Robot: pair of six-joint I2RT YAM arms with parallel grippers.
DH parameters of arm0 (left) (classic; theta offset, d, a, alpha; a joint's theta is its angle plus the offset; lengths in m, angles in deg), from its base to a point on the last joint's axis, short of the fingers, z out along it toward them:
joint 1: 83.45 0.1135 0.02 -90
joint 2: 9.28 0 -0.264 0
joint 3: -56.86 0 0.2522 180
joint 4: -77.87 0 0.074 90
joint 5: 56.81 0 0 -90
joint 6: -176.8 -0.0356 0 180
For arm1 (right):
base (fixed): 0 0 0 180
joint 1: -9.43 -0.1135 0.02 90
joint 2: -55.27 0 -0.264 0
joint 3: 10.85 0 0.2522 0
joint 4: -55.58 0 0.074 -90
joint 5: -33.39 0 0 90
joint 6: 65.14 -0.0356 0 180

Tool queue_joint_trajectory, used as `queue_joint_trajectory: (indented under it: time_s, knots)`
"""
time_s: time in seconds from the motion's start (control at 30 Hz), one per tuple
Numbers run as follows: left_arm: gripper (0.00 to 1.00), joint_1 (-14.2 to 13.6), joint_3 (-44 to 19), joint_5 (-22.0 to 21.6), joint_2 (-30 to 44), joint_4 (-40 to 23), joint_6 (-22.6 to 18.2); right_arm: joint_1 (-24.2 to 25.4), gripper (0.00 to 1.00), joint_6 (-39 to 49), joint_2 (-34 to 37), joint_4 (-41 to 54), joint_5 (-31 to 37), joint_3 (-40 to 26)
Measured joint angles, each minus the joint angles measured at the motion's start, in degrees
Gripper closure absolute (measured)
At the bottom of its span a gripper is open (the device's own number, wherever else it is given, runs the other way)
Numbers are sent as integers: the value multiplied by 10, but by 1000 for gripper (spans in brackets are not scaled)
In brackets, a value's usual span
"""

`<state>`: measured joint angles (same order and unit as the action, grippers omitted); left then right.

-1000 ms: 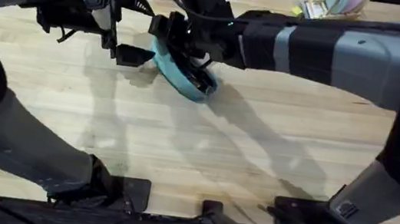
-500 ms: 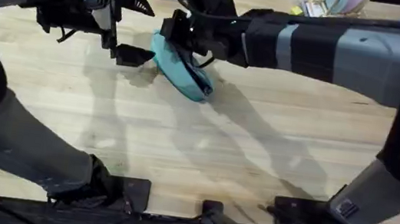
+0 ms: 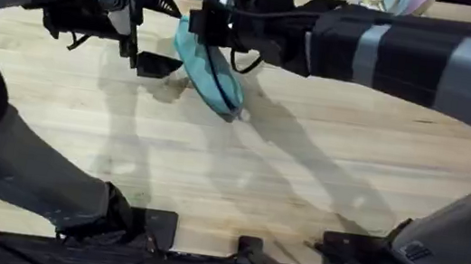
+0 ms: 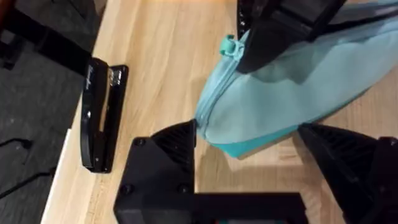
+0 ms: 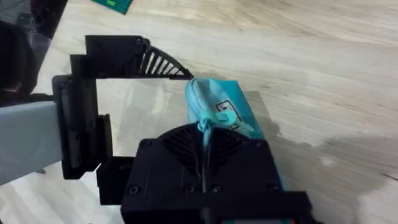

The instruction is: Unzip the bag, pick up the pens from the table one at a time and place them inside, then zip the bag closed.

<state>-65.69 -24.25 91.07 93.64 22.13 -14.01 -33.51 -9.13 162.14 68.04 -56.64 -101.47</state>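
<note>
The teal bag (image 3: pixel 209 76) lies slanted on the table (image 3: pixel 321 171), its far end raised. My right gripper (image 3: pixel 216 38) reaches in from the right and is shut on the bag's top seam by the teal zipper pull (image 4: pixel 230 45); the right wrist view shows the bag (image 5: pixel 214 102) just past those closed fingers (image 5: pixel 205 155). My left gripper (image 3: pixel 179 39) is open, one finger on each side of the bag's end (image 4: pixel 249 134) without squeezing it. The pens are out of view.
A black stapler (image 4: pixel 99 115) lies near the table's edge, beside the left gripper. Pale items (image 3: pixel 399 0) sit at the far right edge. Bare wood stretches across the middle and front of the table.
The right gripper has pulled back toward the far side, dragging and lifting the bag's far end so the bag stands more upright. The left gripper has stayed put.
</note>
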Motion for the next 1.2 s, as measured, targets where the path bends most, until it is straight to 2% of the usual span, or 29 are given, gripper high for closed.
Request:
queue_joint_trajectory:
  time_s: [0.2,0.23,0.27,0.3,0.73,0.77,0.8,0.93,0.97,1.03,1.2]
  knots:
    - [8,0,-1,-1,0,0,-2,2,970,12,-3,21,-23,0]
    - [8,0,-1,-1,0,0,-2,3,970,19,-3,27,-35,0]
    - [8,0,-1,-1,0,0,-2,4,970,45,-3,75,-80,0]
    - [8,0,-1,0,0,0,-2,4,970,47,-3,78,-84,0]
    - [7,0,-1,17,0,-20,-2,4,970,49,-3,79,-86,0]
    - [78,0,-1,23,0,-26,-2,4,970,49,-3,79,-86,0]
    - [197,0,-1,26,0,-32,-2,4,970,49,-3,79,-87,0]
    - [828,0,-1,37,0,-58,-2,4,970,49,-3,79,-86,0]
    - [923,0,-1,39,0,-59,-4,4,970,50,-3,80,-86,0]
    - [954,1,-1,41,0,-62,-5,4,970,50,-3,81,-87,0]
    - [958,2,-1,41,0,-62,-5,4,970,51,-3,81,-88,0]
